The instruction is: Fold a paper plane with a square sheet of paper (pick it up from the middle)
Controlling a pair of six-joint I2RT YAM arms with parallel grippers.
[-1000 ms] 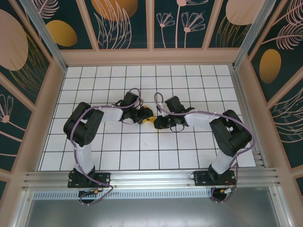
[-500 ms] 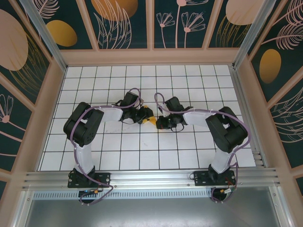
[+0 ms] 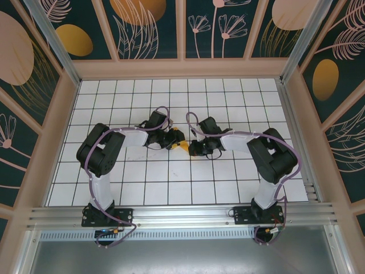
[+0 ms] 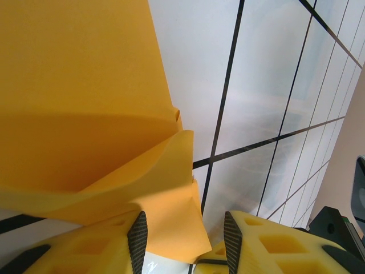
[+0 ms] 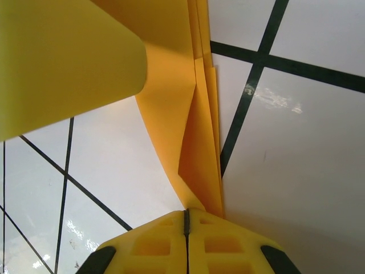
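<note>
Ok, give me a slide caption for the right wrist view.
Right gripper shut on the folded orange-yellow paper, layered edges showing, against the white grid floor.

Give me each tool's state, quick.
Left tool: open, a flap of the folded paper in its gap, not clamped.
Right tool: shut on the folded paper.

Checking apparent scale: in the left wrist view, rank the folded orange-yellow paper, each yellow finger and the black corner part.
Largest: folded orange-yellow paper, though nearness inflates it.
Next: two yellow fingers, alike, unranked.
Smallest: black part at the right edge, cropped.
</note>
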